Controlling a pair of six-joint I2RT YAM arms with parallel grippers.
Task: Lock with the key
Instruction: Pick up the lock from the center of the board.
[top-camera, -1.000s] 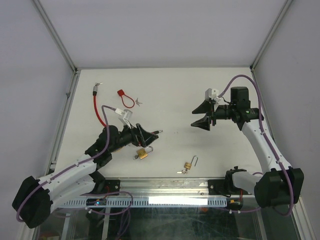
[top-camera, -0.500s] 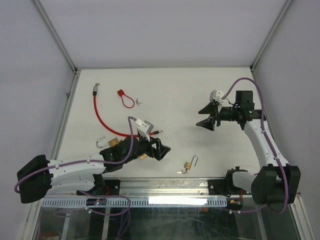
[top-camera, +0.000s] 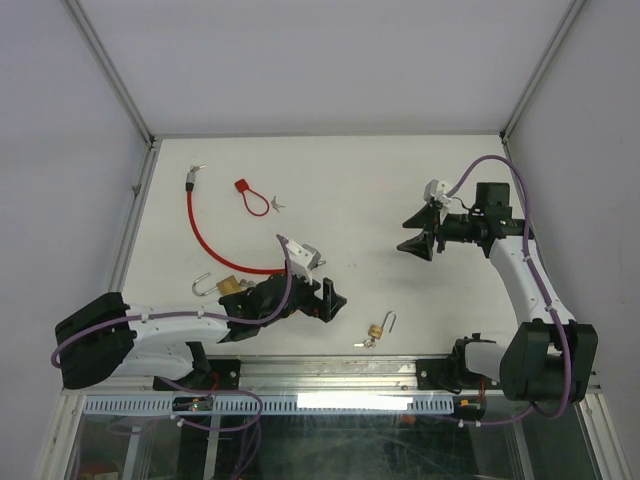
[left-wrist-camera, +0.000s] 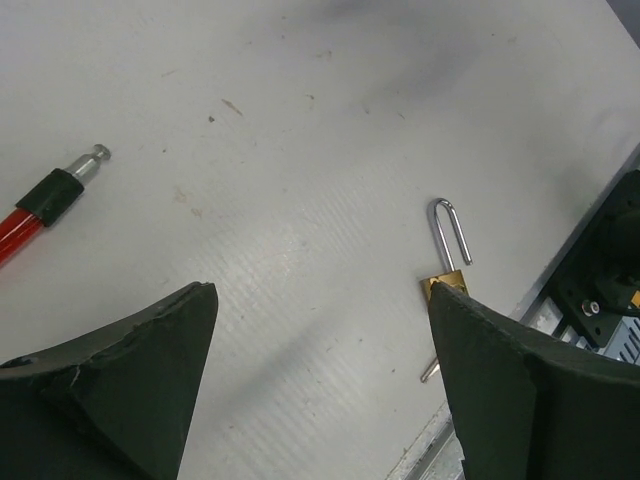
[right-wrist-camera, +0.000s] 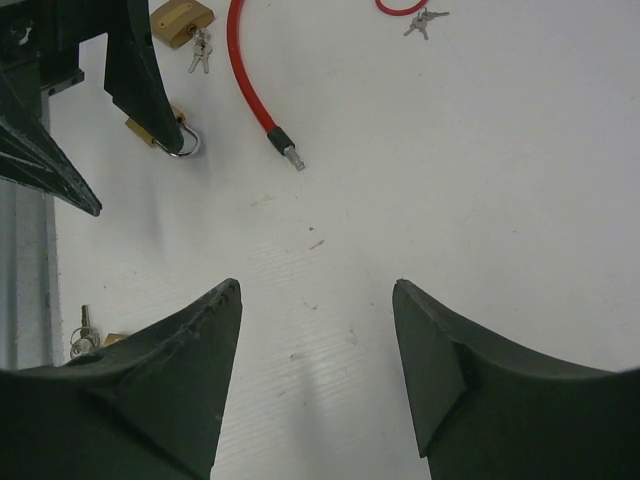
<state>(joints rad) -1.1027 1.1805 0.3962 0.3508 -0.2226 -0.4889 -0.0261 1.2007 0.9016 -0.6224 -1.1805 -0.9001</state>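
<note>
Approach stage of locking. The left gripper (top-camera: 327, 300) hangs low over the worktop (top-camera: 350, 180) with its jaws wide and nothing between them, aimed toward the padlock (top-camera: 378, 330). The padlock lies flat near the front rail (top-camera: 330, 368), its shackle (left-wrist-camera: 450, 230) sprung open and a key (left-wrist-camera: 430, 372) at the base of the body; whether the key sits in the keyhole cannot be told. The right gripper (top-camera: 418, 241) stands off on the far side, part open and empty. Judged next move: carry the left gripper over the brass body, centre it, since in the wrist view it sits nearer one finger (left-wrist-camera: 520, 390), and pinch it. The right gripper would then have to press the shackle home and turn the key. Room is tight on the rail side, so a grasp from the far side looks safer. The worktop between the two grippers is bare; the red cable (top-camera: 195, 225) and another padlock (top-camera: 228, 286) lie well apart, behind the left arm.
</note>
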